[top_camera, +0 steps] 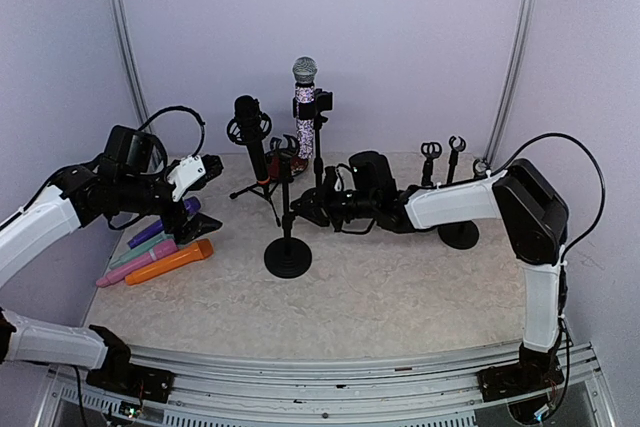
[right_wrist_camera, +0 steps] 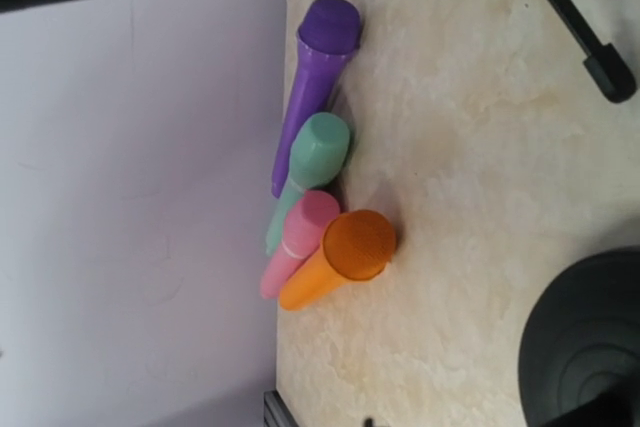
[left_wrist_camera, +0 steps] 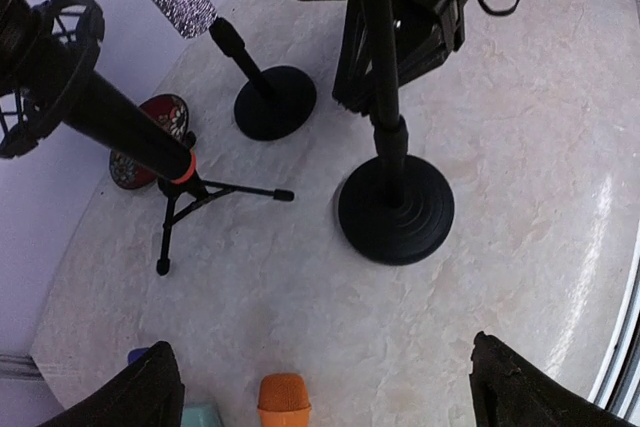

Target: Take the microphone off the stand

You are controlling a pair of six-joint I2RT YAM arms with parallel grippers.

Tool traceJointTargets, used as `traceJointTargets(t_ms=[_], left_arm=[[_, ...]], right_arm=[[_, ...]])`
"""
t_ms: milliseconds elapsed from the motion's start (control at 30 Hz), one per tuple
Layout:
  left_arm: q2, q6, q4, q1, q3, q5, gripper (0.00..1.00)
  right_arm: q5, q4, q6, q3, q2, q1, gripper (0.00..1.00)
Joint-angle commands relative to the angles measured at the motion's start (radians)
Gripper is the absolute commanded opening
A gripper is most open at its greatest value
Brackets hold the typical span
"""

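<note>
Overhead, the beige marbled counter (top_camera: 380, 287) sits between pale lavender walls (top_camera: 400, 37). At its back, the glitter-wrapped, silver-headed microphone (top_camera: 304, 97) is upright in the clip of the tall black stand (top_camera: 320, 142). The left gripper (top_camera: 207, 197) hangs wide open at the left, and the right gripper (top_camera: 303, 209) is closed beside the black round-based stand (top_camera: 288, 255); on what, I cannot tell.

Glittery microphone (top_camera: 304, 107), matt black stand (top_camera: 288, 255), seemingly polished marbled table (top_camera: 420, 287).
</note>
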Motion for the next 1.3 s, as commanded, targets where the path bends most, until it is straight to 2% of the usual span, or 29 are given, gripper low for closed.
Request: traceJointTargets(t_ms=[0, 300, 467, 533, 800, 1033, 1267], left_arm=[[0.082, -0.191, 0.064, -0.072, 0.101, 0.055, 0.97], [0.292, -0.351, 0.222, -0.132, 0.233, 0.102, 0.97], [0.360, -0.430, 0.245, -0.134, 0.300, 0.209, 0.92], [0.378, -0.455, 0.259, -0.136, 0.317, 0.212, 0.89], [0.423, -0.465, 0.284, -0.130, 0.352, 0.162, 0.79], [0.433, -0.454, 0.295, -0.098, 0.355, 0.177, 0.78], [0.439, -0.443, 0.268, -0.078, 0.375, 0.215, 0.79]], right_arm=[[0.060, -0.027, -0.011, -0.030, -0.012, 0.027, 0.00], [0.165, -0.008, -0.025, -0.077, -0.048, 0.059, 0.00], [0.210, 0.018, -0.042, -0.125, -0.064, 0.066, 0.00], [0.251, 0.002, -0.067, -0.129, -0.079, 0.075, 0.00], [0.334, 0.013, -0.126, -0.158, -0.109, 0.111, 0.00], [0.424, 0.098, -0.211, -0.263, -0.181, 0.145, 0.00], [0.487, 0.068, -0.285, -0.244, -0.192, 0.174, 0.00]])
